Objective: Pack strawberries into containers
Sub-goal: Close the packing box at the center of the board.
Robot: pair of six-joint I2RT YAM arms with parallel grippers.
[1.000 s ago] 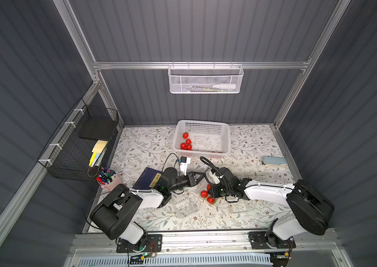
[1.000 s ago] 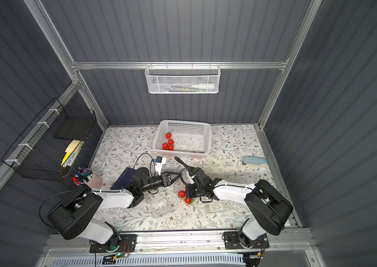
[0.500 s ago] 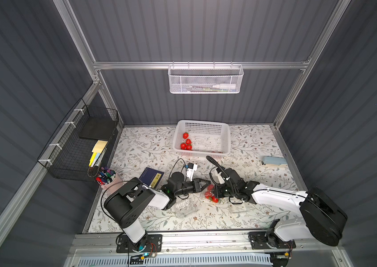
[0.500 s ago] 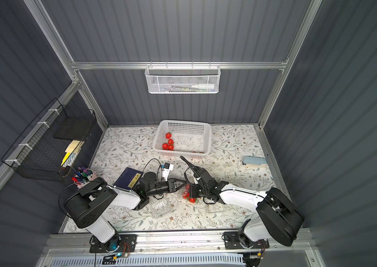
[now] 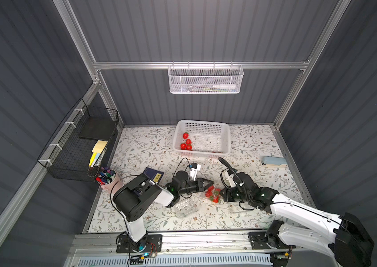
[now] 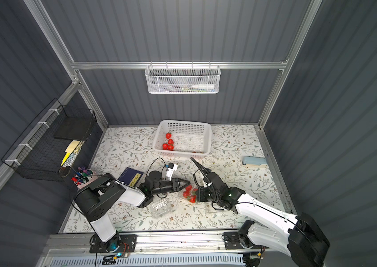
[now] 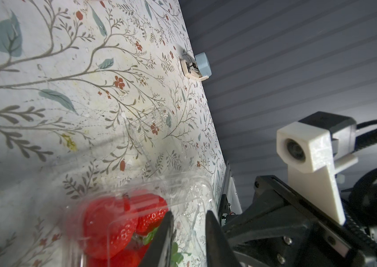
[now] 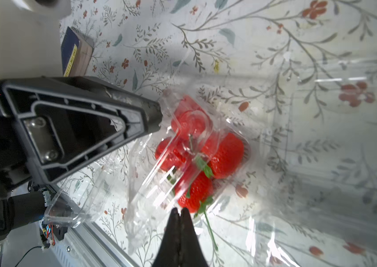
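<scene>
In both top views the filled container (image 5: 204, 197) (image 6: 180, 196) sits near the middle of the flowered counter (image 5: 141, 148), with the packed strawberries (image 5: 213, 193) (image 6: 189, 194) red inside it. The left jaws reach it from one side and the right jaws from the other, both arms held low. An empty container (image 5: 184, 206) lies nearer the front rail, apart from both. At the back, a white basket (image 5: 226, 138) holds loose strawberries (image 5: 186, 143) in one corner. A navy book (image 5: 154, 176) lies beside the left arm.

From the left wrist, the left jaws show a narrow gap. Across it runs the clear wall of the filled container (image 7: 189, 191), with the packed strawberries (image 7: 122, 222) just beyond. Whether the jaws pinch the plastic, I cannot tell.

From the right wrist, the right jaws are pressed together, their tips at the edge of the filled container (image 8: 141, 208), beside a green stem. The tip of the left jaws touches the opposite corner. The packed strawberries (image 8: 224, 154) lie under clear plastic.
</scene>
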